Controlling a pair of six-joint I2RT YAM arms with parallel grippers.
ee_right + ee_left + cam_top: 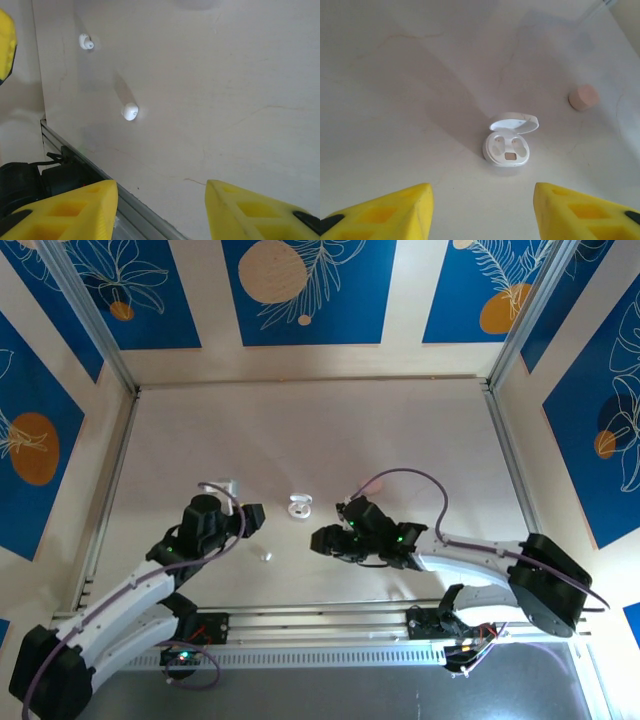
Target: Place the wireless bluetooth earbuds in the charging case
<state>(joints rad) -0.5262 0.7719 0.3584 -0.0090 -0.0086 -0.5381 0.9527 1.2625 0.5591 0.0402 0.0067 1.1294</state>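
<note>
The white charging case (299, 506) lies open on the table between my two grippers; in the left wrist view the case (509, 145) shows two empty sockets under its raised lid. One white earbud (265, 556) lies near the front, and the right wrist view shows this earbud (129, 111) ahead of the fingers with a second white earbud (86, 41) further off. My left gripper (252, 517) (482, 191) is open, short of the case, holding nothing. My right gripper (322, 540) (161, 187) is open above bare table, apart from both buds.
A small pale pink rounded object (583, 97) lies beyond the case. The metal rail (75, 150) at the table's near edge runs close beside the right gripper. A side frame (505, 455) bounds the tabletop on the right.
</note>
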